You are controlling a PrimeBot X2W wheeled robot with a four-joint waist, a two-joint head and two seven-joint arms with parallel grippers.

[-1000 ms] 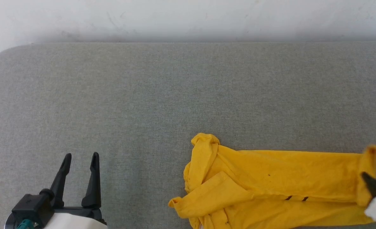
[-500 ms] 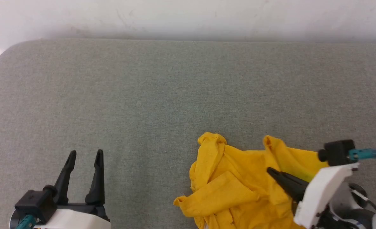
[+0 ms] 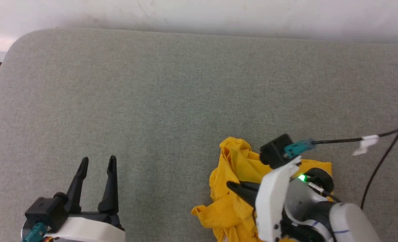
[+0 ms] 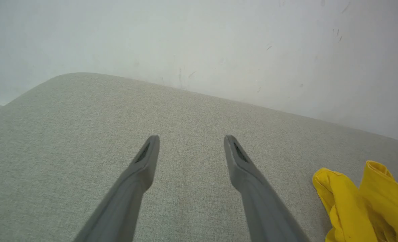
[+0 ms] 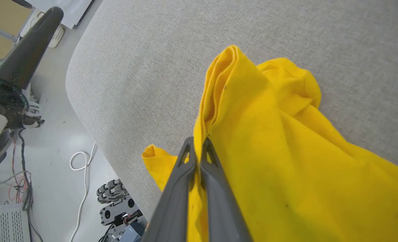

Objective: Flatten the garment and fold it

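Garment looks light, soft and limp to us, best taken at a hem corner; our right gripper pinches its fold, our left gripper stands spread.

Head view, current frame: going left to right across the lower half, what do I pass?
left gripper, open over the grey surface → yellow garment, bunched up → black cable with white tag
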